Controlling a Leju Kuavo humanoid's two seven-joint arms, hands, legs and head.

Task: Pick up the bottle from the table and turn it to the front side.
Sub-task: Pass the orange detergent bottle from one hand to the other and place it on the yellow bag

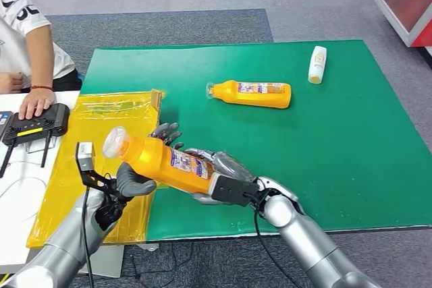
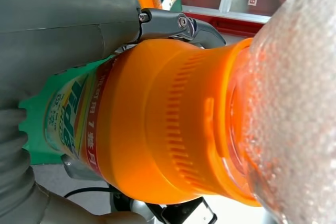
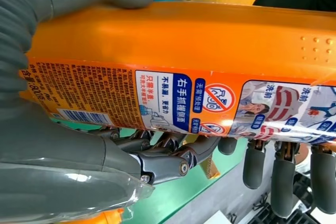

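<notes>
Head view looks down over the table [image 1: 306, 187]; both wrist views, seemingly sideways, closely share the bottle [image 1: 168, 162].

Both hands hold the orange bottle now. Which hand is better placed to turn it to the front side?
Probably the right hand: it wraps the body of the held bottle, thumb above, fingers below. The left hand grips only near the cap end.

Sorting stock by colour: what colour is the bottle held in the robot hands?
Orange bottle, clear cap; best seen in the head view.
</notes>
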